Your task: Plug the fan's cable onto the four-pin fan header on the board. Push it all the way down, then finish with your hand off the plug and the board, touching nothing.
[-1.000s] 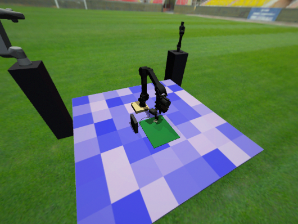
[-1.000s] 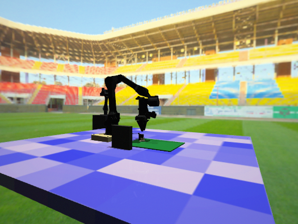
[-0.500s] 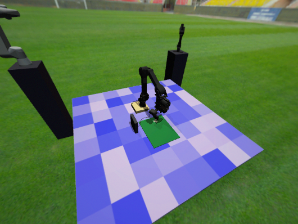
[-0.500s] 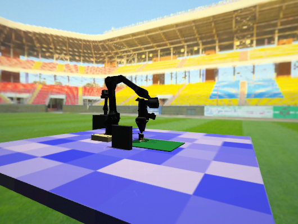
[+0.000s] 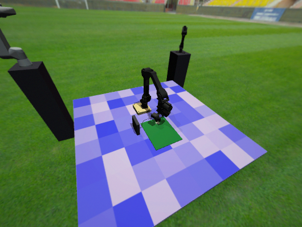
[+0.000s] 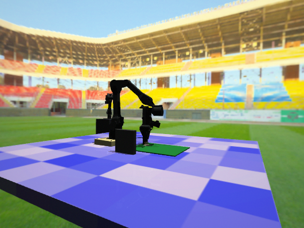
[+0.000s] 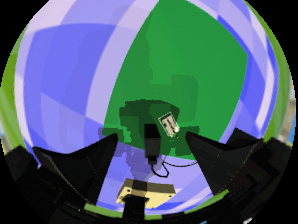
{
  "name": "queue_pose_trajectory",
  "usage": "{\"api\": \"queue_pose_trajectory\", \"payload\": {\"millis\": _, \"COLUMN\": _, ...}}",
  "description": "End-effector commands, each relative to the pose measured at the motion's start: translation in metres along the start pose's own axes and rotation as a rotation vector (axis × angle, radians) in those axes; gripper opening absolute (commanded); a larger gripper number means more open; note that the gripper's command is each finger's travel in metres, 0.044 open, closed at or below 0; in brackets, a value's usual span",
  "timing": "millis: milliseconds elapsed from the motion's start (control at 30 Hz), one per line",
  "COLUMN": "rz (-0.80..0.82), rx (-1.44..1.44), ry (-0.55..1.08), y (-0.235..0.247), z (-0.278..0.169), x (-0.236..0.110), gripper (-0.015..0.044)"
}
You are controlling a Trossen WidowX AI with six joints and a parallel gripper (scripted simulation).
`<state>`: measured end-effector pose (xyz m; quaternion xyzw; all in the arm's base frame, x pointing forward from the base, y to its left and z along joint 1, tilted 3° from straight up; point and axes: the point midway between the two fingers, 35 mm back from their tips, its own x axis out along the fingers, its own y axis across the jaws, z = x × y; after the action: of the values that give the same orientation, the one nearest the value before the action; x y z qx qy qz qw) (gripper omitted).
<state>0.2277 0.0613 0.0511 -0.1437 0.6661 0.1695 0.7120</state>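
My gripper [image 5: 158, 121] [image 6: 145, 142] [image 7: 152, 136] is open, low over the end of the green board [image 5: 165, 137] [image 6: 172, 150] [image 7: 200, 50] nearest my base. In the wrist view the black plug [image 7: 152, 142] is in the gap between the spread fingers, with space on both sides. A thin black cable [image 7: 161, 176] trails from it. The pale pin header [image 7: 169, 124] shows just right of and above the plug, turned at an angle and uncovered. The plug looks beside the header, not on it. Whether the plug touches the board, I cannot tell. The fan [image 5: 135, 125] [image 6: 125, 141] stands upright beside the board.
The arm's tan base plate [image 5: 141, 108] [image 6: 104, 141] [image 7: 150, 192] is behind the board. The cable runs between the fan and the end of the board nearest the base plate. Black pedestals [image 5: 43, 100] [image 5: 178, 67] with other arms stand beyond the checkered table [image 5: 122, 177] [image 6: 143, 186].
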Motion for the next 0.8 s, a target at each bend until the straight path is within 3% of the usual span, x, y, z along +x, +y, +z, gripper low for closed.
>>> {"api": "queue_pose_trajectory", "payload": {"millis": 0, "rz": 0.005, "rx": -0.002, "ry": 0.004, "y": 0.001, "z": -0.0017, "x": 0.0088, "gripper": 0.044}}
{"api": "queue_pose_trajectory", "payload": {"millis": 333, "rz": 0.005, "rx": -0.002, "ry": 0.005, "y": 0.0013, "z": -0.0026, "x": 0.0175, "gripper": 0.044}}
{"api": "queue_pose_trajectory", "payload": {"millis": 733, "rz": 0.001, "rx": -0.003, "ry": 0.003, "y": 0.0004, "z": -0.0017, "x": 0.0149, "gripper": 0.0125}}
{"api": "queue_pose_trajectory", "payload": {"millis": 767, "rz": 0.001, "rx": -0.003, "ry": 0.003, "y": 0.0004, "z": -0.0017, "x": 0.0149, "gripper": 0.0118}}
